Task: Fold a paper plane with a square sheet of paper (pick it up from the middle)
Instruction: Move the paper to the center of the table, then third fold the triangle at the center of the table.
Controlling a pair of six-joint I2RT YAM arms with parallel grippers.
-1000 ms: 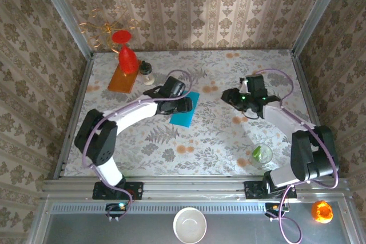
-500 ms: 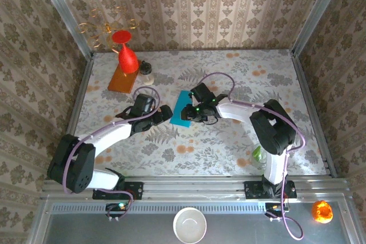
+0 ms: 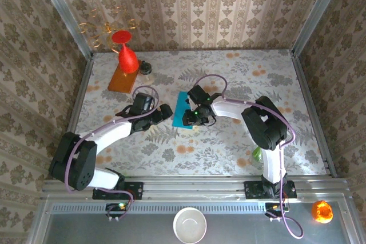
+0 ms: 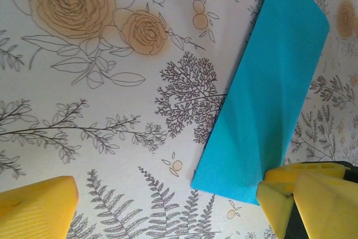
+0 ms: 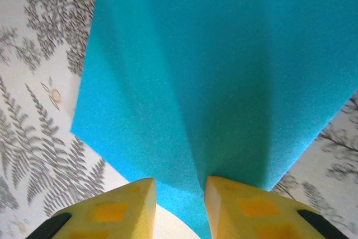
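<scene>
The teal-blue square sheet of paper (image 3: 182, 108) lies near the table's middle and looks narrow, like a folded strip (image 4: 268, 93). My left gripper (image 3: 167, 112) stands wide open just left of it. In the left wrist view (image 4: 168, 208) its right finger (image 4: 302, 200) overlaps the sheet's near corner and nothing is between the fingers. My right gripper (image 3: 194, 118) hangs over the sheet's near right part. Its fingers (image 5: 179, 211) stand a narrow gap apart on the paper (image 5: 212, 54), and a raised ridge runs up from between them. No paper plane is in view.
An orange board (image 3: 120, 78) with a red vase (image 3: 127, 56) and a small bottle (image 3: 147, 70) sits at the back left. A glass holding something green (image 3: 261, 155) stands front right. A white bowl (image 3: 190, 225) and an orange object (image 3: 321, 211) lie below the rail.
My right arm swung from the right side over to the paper and narrowed its jaws. My left gripper opened wide and drew back left. The paper now looks narrower.
</scene>
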